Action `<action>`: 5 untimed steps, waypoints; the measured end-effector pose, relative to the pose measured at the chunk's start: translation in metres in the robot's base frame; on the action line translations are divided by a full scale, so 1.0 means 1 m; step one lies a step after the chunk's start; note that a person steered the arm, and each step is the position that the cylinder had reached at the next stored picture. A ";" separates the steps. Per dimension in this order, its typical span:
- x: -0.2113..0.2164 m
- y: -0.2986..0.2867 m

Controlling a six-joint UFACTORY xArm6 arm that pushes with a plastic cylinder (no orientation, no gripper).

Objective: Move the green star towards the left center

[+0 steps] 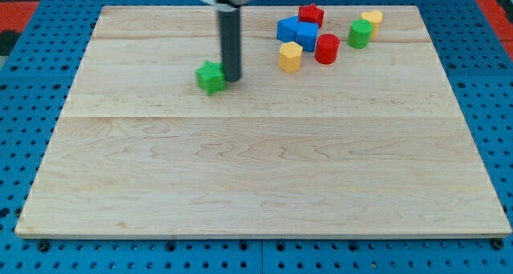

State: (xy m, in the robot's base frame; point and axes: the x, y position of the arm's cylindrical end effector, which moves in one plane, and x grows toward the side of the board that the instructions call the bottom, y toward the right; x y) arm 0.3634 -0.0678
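one camera looks down at an angle over the whole wooden board (256, 178).

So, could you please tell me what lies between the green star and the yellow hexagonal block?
In the camera view, only my tip stands there, right beside the green star on the view's right; the board on to the yellow hexagonal block is bare.

A wooden board (264, 186) lies on a blue pegboard surface (24, 82). Near its top right cluster blue blocks (297, 32), a red star (311, 15), a red cylinder (326, 48), a green cylinder (360, 34) and two yellow blocks (290, 56).

We get bright, even light; board (264, 170) is sharp, shadows faint, green star (211, 78) and rod slightly motion-blurred.
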 end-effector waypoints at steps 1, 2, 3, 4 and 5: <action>0.000 0.027; -0.043 0.015; -0.052 -0.058; -0.028 -0.096; -0.011 -0.023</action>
